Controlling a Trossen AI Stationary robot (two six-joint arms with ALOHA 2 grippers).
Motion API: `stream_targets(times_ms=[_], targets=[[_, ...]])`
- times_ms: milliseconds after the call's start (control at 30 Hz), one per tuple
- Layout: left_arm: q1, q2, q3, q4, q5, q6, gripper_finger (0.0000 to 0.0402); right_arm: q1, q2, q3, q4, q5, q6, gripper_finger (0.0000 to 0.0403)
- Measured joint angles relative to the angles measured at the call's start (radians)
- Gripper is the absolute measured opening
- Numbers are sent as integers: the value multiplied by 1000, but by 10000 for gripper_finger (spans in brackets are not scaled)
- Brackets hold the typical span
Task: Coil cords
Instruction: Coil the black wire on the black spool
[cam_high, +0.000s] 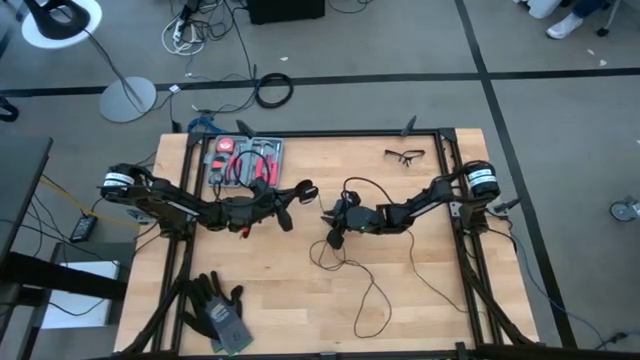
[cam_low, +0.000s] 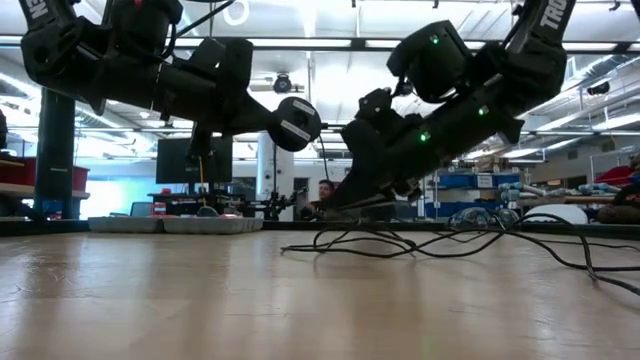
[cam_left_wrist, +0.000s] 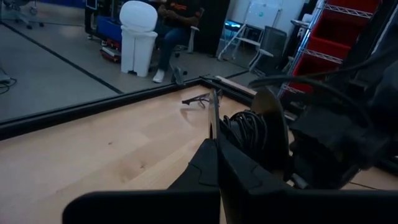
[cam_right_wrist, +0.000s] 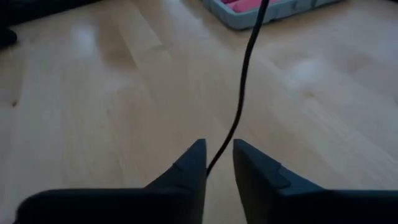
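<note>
- We see the left tool (cam_high: 290, 203) clamped on the puck, lifting it clear of the desk (cam_high: 300, 300).
- Right tool (cam_right_wrist: 217, 155) stands narrowly parted, cord running between its fingers, probably as a guide.

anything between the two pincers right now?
In the high view, a short stretch of cord runs between the left pincer and the right pincer; the cord trails away behind the right one.

Little can be read here. In the low view, white capital letters stand on the dark upper links of both arms: a fragment like "TRO" on the right arm (cam_low: 553, 15) at the picture's top right corner, and a cut-off fragment on the left arm (cam_low: 40, 12) at its top left, too cropped to read.
</note>
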Motion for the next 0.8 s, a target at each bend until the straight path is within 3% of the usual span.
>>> stream_targets(times_ms=[167, 333, 667, 800], targets=[[0, 0, 0, 2, -2, -1, 0, 2, 16, 0, 21, -32, -12, 9], [0, 0, 0, 1, -9, 0, 0, 13, 16, 14, 37, -23, -39, 3], [2, 0, 0, -18, -17, -32, 0, 2, 166, 275, -63, -139, -179, 1], [2, 0, 0, -107, -19, -68, 0, 3, 179, 359, -93, -153, -292, 1]])
